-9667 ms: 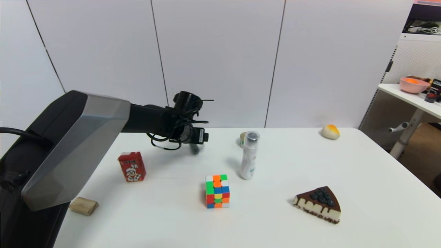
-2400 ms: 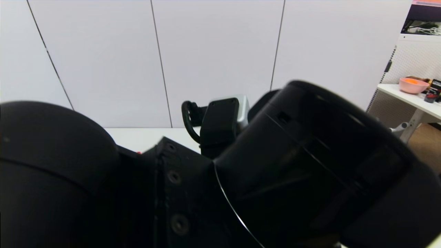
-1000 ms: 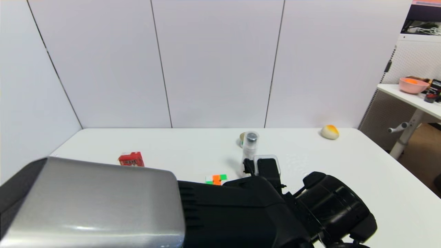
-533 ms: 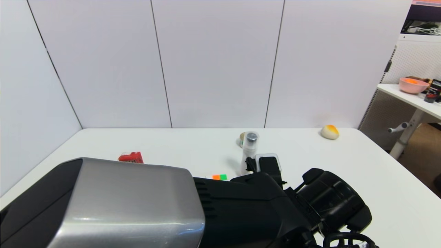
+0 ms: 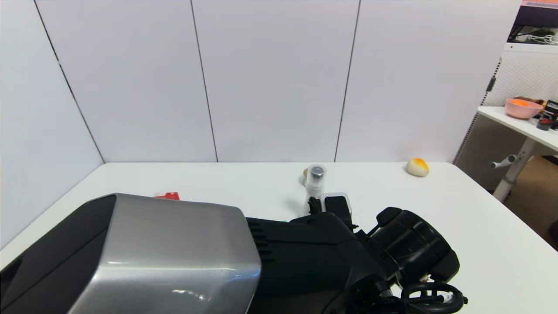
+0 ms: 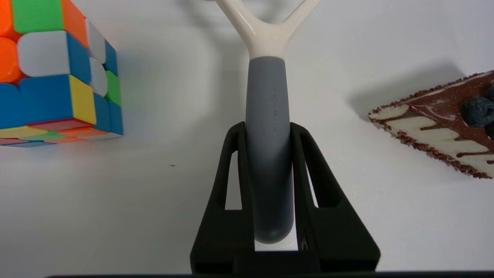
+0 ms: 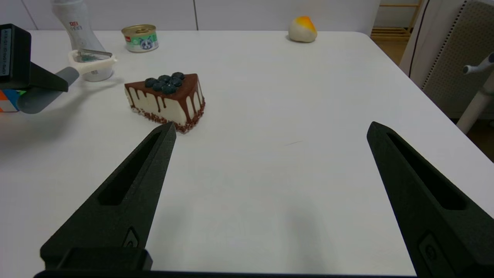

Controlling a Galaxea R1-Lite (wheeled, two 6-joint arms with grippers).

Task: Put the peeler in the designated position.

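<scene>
Left wrist view: the left hand [image 6: 266, 133] is clamped on the dark grey rounded handle of the small Y-shaped peeler [image 6: 269, 127], one black finger pressed to each side, the cream-white fork pointing away toward 12 o'clock and running out of frame. The peeler hangs above the plain white worktop [image 6: 115, 200], between a multicoloured puzzle cube [image 6: 54, 69] at 10 o'clock and a chocolate-topped cake slice with dark berries [image 6: 444, 123] at 3 o'clock, touching neither.

In the head view, the left arm's silver-and-black casing fills the lower left and centre, hiding its hand and the peeler. A red carton [image 5: 166, 196] peeks over the casing at 9 o'clock, and a white bottle with a clear cap [image 5: 314, 185] stands upright at 12 o'clock, just behind the arm. A cream-and-orange rounded bun-like object [image 5: 417, 167] sits near the worktop's far edge at 2 o'clock.

The right wrist view shows the peeler [image 7: 73, 73] from the side at 10 o'clock, its metal blade near the base of the bottle [image 7: 79, 31]; whether they touch cannot be told. A small tin with a green label [image 7: 140, 38] stands beside the bottle, and the cake slice [image 7: 166, 96] lies nearer. The right hand [image 7: 270, 129] hovers over bare worktop, its two long black fingers spread wide and holding nothing.
</scene>
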